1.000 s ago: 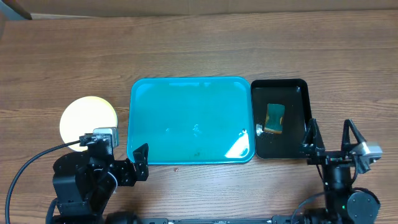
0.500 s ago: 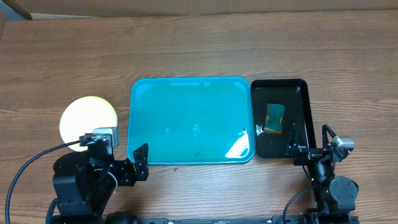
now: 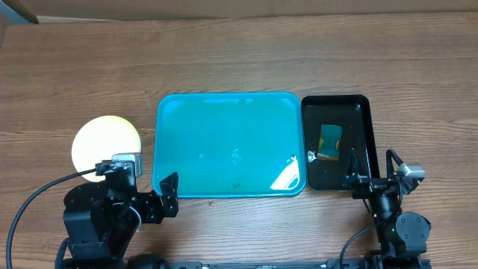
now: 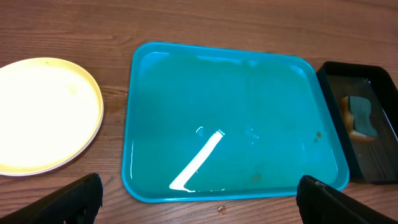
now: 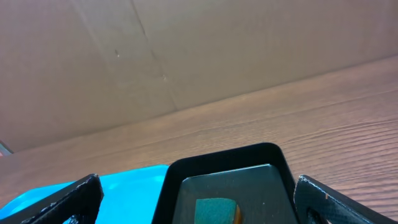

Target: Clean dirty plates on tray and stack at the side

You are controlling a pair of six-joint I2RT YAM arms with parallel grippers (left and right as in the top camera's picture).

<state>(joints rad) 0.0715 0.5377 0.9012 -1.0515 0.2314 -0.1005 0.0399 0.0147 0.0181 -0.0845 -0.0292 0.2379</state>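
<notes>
The teal tray point(image 3: 231, 112) lies mid-table with no plate on it, only a wet sheen and a few small specks; it also shows in the left wrist view point(image 4: 236, 81) and the right wrist view point(image 5: 124, 183). A clean cream plate point(image 3: 106, 143) sits on the table left of the tray, also seen in the left wrist view point(image 4: 43, 115); only the top plate shows. My left gripper point(image 3: 139, 185) is open and empty near the tray's front left corner, its jaws point(image 4: 202, 208) wide apart. My right gripper point(image 3: 371, 170) is open and empty at the black tray's front edge point(image 5: 198, 205).
A narrow black tray point(image 3: 357, 112) touches the teal tray's right side and holds a green-and-yellow sponge point(image 3: 330, 142), seen too in the right wrist view point(image 5: 217, 210). A cardboard wall point(image 5: 186, 50) stands behind the table. A small droplet point(image 4: 219, 208) lies before the teal tray.
My right arm drew left and back toward the table's front edge over the first half second, then stayed still. The left arm, plate and trays have not moved.
</notes>
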